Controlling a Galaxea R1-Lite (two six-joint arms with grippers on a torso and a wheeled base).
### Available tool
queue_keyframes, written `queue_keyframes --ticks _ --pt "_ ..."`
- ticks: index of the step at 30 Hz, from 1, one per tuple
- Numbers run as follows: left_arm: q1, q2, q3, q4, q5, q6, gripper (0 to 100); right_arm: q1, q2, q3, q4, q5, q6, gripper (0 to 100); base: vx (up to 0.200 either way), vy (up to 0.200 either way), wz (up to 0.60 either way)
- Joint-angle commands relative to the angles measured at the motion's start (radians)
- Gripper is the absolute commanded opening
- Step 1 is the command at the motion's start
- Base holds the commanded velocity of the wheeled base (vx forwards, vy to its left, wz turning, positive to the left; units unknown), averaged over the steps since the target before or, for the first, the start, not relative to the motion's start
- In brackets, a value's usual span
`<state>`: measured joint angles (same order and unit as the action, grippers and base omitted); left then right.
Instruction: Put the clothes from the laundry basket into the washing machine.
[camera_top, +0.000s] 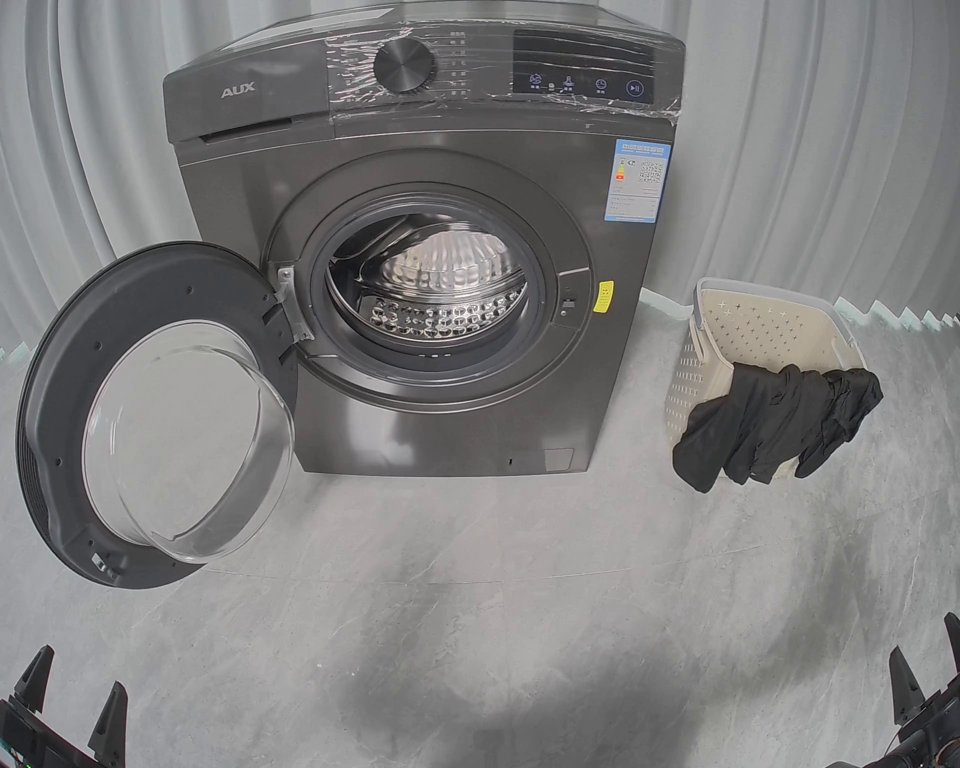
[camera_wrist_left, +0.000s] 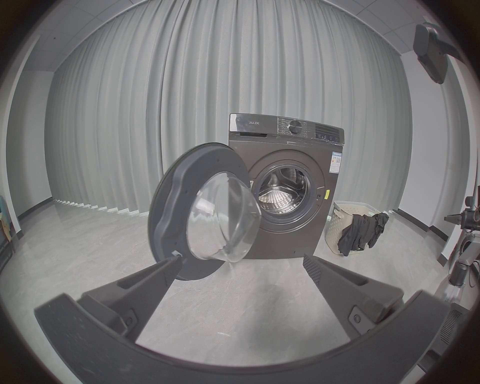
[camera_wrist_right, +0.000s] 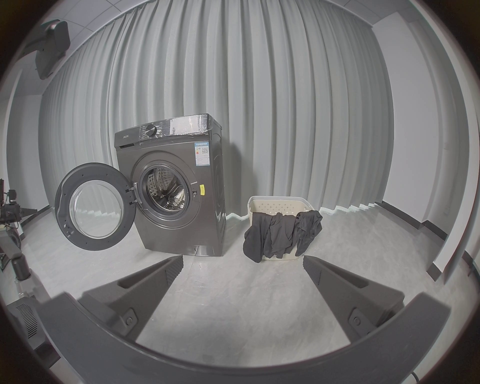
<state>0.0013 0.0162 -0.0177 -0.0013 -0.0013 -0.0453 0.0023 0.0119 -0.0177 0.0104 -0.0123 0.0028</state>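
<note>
Black cloth (camera_top: 775, 425) hangs over the front rim of the laundry basket (camera_top: 765, 320), which stands just beside the washing machine (camera_top: 430, 330), off its right side. Most of the cloth trails down the basket's outer wall. The machine's door (camera_top: 150, 420) stands fully open to the left of the machine, and the steel drum (camera_top: 440, 275) looks bare. Nothing has gone in yet.

Both grippers sit low, well apart from the machine and in front of it. The left gripper (camera_top: 76, 690) is out beyond the open door and the right gripper (camera_top: 925, 655) is on the basket's side. Each has its jaws spread wide and holds nothing.

The risks lie mostly in the cloth:
- **Basket tipping:** a pinch on one dangling end would likely drag the light basket along or tip it away from the machine.
- **Dropped cloth:** a shallow pinch could slip and drop the garment on the floor in front of the machine.
- **Caught at the opening:** loose ends may catch on the rubber seal, or stay draped over the lip of the opening where they would foul the door.
- **Door strike:** the door juts well out from the machine, so an arm swinging across could strike it.

Whether more clothes lie at the bottom of the basket I cannot tell, as its floor is hidden, so one trip may not finish the job.
</note>
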Motion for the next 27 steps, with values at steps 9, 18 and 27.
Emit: queue_keyframes --ticks 9,18,27 --pt "0.000 -0.016 0.016 0.000 0.000 -0.001 100 0.001 -0.012 0.016 0.000 0.000 0.000 100 0.000 -0.200 0.00" --pt "0.000 -0.016 0.015 0.000 0.000 -0.002 100 0.001 -0.012 0.015 0.000 0.000 0.000 100 0.000 -0.156 0.00" --pt "0.002 -0.016 0.015 0.000 0.007 -0.001 100 0.001 -0.012 0.016 0.000 0.000 0.000 100 0.000 -0.044 0.00"
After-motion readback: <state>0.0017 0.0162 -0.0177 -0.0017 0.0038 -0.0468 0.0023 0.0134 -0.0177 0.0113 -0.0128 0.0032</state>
